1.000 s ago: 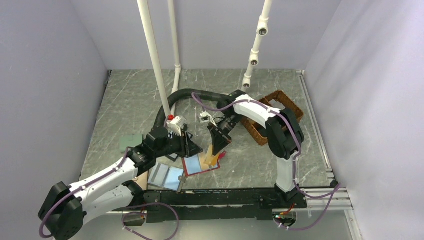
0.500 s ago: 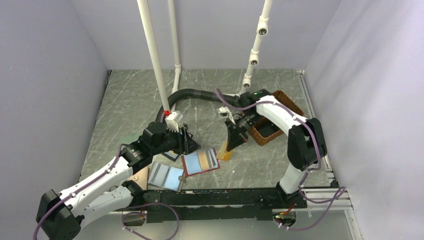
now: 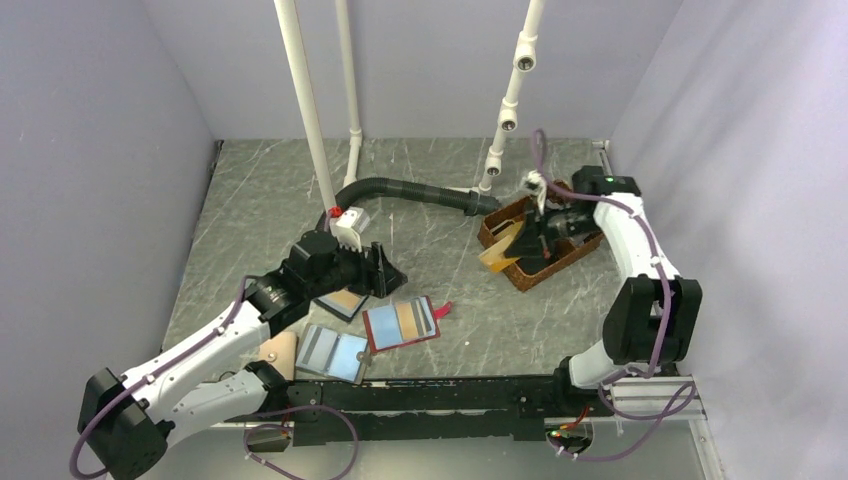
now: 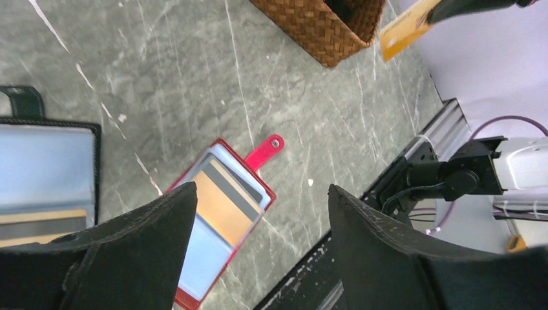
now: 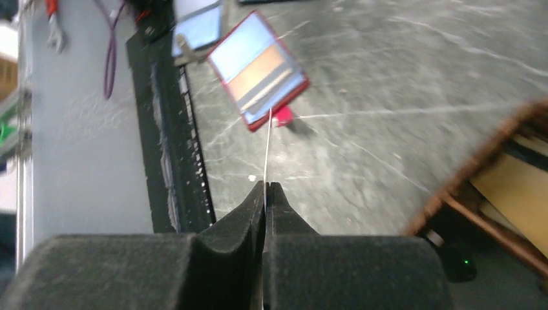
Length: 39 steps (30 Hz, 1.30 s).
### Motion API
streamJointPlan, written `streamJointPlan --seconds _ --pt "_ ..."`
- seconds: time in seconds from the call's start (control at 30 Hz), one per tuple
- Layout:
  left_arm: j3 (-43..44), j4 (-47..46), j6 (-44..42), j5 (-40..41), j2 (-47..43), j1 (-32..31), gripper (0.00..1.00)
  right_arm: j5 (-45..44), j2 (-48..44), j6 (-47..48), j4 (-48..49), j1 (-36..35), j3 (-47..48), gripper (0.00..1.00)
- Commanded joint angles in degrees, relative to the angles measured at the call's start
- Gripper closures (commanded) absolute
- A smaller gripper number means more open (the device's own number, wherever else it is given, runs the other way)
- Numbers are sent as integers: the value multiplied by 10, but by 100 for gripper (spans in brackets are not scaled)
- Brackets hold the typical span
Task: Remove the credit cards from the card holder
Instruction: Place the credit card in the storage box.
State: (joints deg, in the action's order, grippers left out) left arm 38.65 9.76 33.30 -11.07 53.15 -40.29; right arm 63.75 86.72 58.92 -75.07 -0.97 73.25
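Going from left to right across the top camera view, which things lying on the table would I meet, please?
Grey-blue folding wallet → red card holder → wicker basket.

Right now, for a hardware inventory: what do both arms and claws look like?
The left arm and right arm have white shells, black joints and a purple cable along each. A white block with a red dot sits near the left wrist; the right arm shows a green light. The left claw and right claw have two black wedge-shaped fingers.
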Motion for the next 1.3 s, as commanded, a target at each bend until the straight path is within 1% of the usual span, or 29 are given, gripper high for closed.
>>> streamJointPlan --seconds 0.0,0.1,0.27,0.47,0.57,0.63,0.77,0.9,1.03,1.13,1.27 --pt "40 -3 -41 31 20 5 19 31 7 -52 28 96 60 100" --pt "47 -9 -55 32 37 11 16 20 27 -69 27 130 99 100" --pt "59 -27 -71 17 76 28 15 -16 53 -135 88 161 129 100" --pt "93 -54 -86 -17 158 48 13 -33 91 -152 107 188 167 100" --pt "123 -37 -99 -29 197 55 13 -40 119 -149 102 187 180 100" --pt "138 -29 -104 -38 215 59 13 -50 139 -165 110 183 187 100" --pt "147 -27 -100 -46 234 64 13 -88 161 -221 171 162 181 100" --pt "146 -29 -90 -49 238 66 13 -102 189 -243 196 139 197 100" --pt "136 -33 -77 -47 236 68 12 -109 210 -248 195 127 214 100" --pt "125 -40 -65 -47 234 69 13 -113 213 -248 195 125 216 100" --pt "130 -21 -65 -47 229 71 12 -113 212 -242 189 125 216 100"
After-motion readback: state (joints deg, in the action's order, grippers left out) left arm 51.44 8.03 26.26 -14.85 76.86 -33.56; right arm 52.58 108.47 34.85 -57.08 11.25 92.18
